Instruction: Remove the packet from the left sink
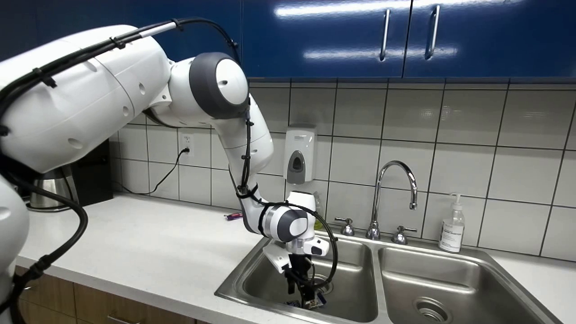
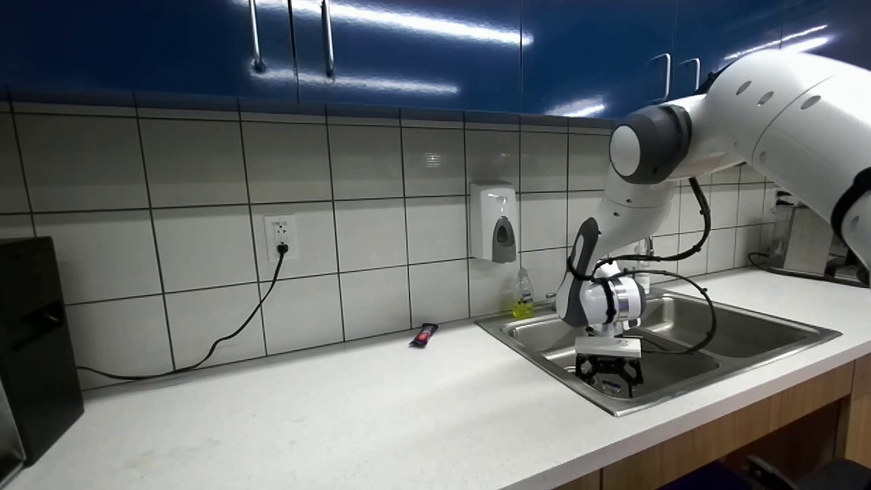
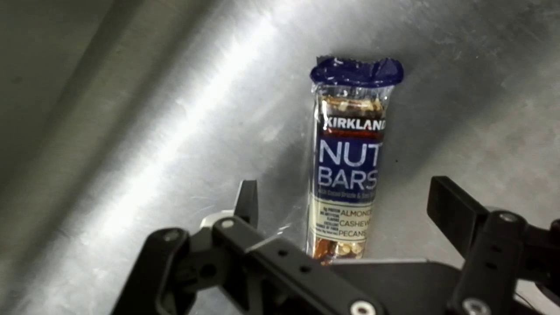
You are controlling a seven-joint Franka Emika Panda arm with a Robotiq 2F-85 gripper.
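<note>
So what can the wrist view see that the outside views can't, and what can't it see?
Only the wrist view shows the packet clearly enough to read NUT BARS. Only the exterior views show the blue cabinets and the wall dispenser. Both kinds show the end effector, the left sink and at least bits of the packet.

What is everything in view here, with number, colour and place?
packet: 1, mostly blue, left sink
sinks: 2, silver, counter
tap: 1, silver, behind sinks
tap handles: 2, silver, beside tap
pump bottle: 1, clear, behind right sink
small bottle: 1, yellow-filled, behind left sink
dispenser: 1, white-grey, wall
second packet: 1, dark, counter
outlet: at least 1, white, wall
box: 1, black, counter
cabinets: several, blue, overhead
wooden fronts: several, brown, below counter
counter: 1, white, around sinks
arm: 1, white, over left sink
gripper: 1, black, over packet
</note>
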